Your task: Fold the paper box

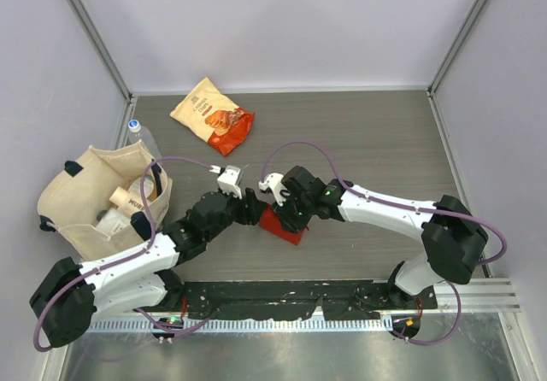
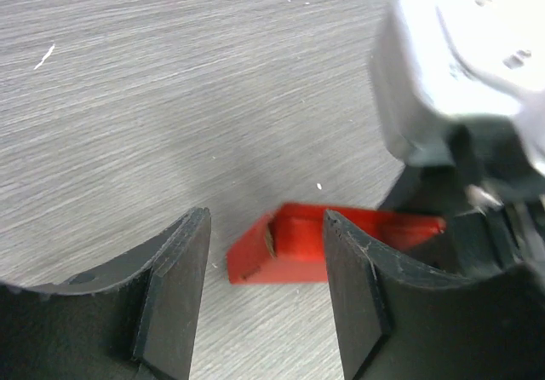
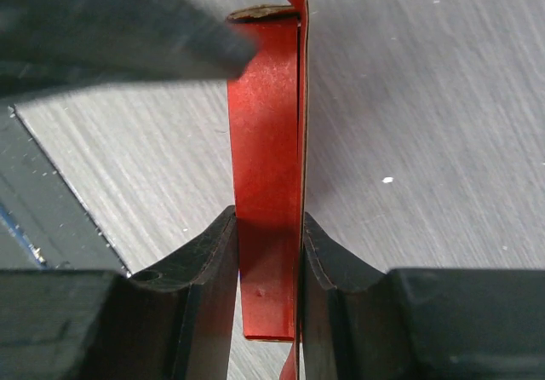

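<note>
Grey wood-grain table (image 1: 367, 133) fills a pale-walled booth; from the near edge both arms reach in and meet around its middle. The left gripper (image 1: 254, 208) has its jaws parted with nothing between them; through the gap, just past the fingertips, shows an end of the paper box (image 1: 284, 225); whether either finger touches it I cannot tell. The right gripper (image 1: 282, 213) comes in from the other side, its fingers (image 3: 213, 252) closed narrowly on a thin red panel of the box, which is held above the table between the two tools. Off to the left stands a canvas tote (image 1: 81, 206) with a clear bottle (image 1: 137, 133) behind it; farther back lies an orange-and-cream snack bag (image 1: 214, 114).
</note>
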`<state>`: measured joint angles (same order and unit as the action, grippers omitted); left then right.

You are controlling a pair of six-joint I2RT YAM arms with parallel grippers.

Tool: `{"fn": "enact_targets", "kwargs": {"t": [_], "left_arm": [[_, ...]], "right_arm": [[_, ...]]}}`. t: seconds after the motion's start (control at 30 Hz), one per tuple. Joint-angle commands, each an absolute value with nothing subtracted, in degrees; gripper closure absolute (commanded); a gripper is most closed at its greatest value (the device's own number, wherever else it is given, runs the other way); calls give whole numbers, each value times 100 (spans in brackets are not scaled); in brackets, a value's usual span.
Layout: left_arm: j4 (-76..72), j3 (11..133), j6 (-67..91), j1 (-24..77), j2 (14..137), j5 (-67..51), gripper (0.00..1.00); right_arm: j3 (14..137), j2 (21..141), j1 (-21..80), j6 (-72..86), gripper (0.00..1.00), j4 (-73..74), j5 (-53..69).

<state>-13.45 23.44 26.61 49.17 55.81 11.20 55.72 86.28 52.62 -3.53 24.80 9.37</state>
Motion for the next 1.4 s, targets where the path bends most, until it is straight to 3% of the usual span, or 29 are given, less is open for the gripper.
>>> {"fn": "enact_targets", "kwargs": {"t": [0.0, 0.4, 0.6, 1.03, 1.37], "left_arm": [[-1880, 2478, 2953, 4386, 5730, 168, 42], [-1899, 2479, 2821, 4113, 5643, -1081, 67], [-1635, 2391, 2777, 4113, 5327, -888, 57], [-1441, 2434, 2637, 4131, 5475, -817, 57], [-1397, 2452, 2531, 4227, 5599, -835, 72]], "right_arm": [[5590, 8394, 5247, -501, 78, 2549, 1626], [5476, 8042, 5159, -483, 78, 2558, 1837], [5414, 8033, 5150, -483, 78, 2566, 1767], [5432, 8051, 5168, -440, 79, 2531, 1819], [5440, 8051, 5150, -448, 79, 2487, 1846]]}}
